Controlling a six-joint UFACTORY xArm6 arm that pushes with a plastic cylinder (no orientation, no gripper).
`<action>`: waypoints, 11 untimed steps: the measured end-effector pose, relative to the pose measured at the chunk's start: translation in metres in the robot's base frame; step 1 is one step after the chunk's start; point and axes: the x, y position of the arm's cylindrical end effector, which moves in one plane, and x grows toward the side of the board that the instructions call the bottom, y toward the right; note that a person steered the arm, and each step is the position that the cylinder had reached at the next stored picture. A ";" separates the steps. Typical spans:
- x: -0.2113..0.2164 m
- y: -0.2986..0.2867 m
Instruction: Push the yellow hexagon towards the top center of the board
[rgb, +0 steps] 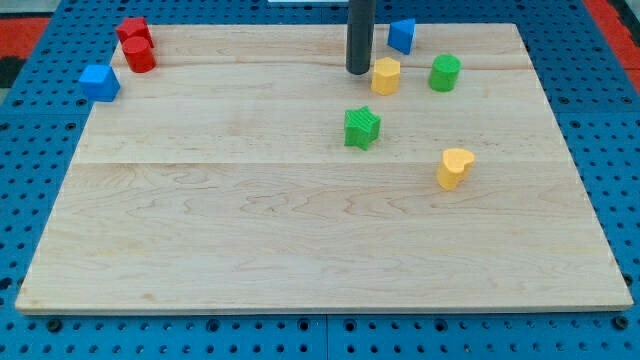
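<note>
The yellow hexagon (386, 75) stands near the top centre of the wooden board (250, 230). My tip (358, 70) rests on the board just to the left of the yellow hexagon, close to it or touching its left side. The dark rod rises from there out of the view's top.
A blue block (402, 34) sits above and right of the hexagon, a green cylinder (445, 72) to its right. A green star (362, 128) lies below it. A yellow heart (455, 167) is lower right. A red block (132, 29), a red cylinder (139, 54) and a blue block (99, 81) are at the top left.
</note>
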 end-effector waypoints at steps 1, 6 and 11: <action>-0.026 -0.005; -0.026 -0.029; -0.001 0.069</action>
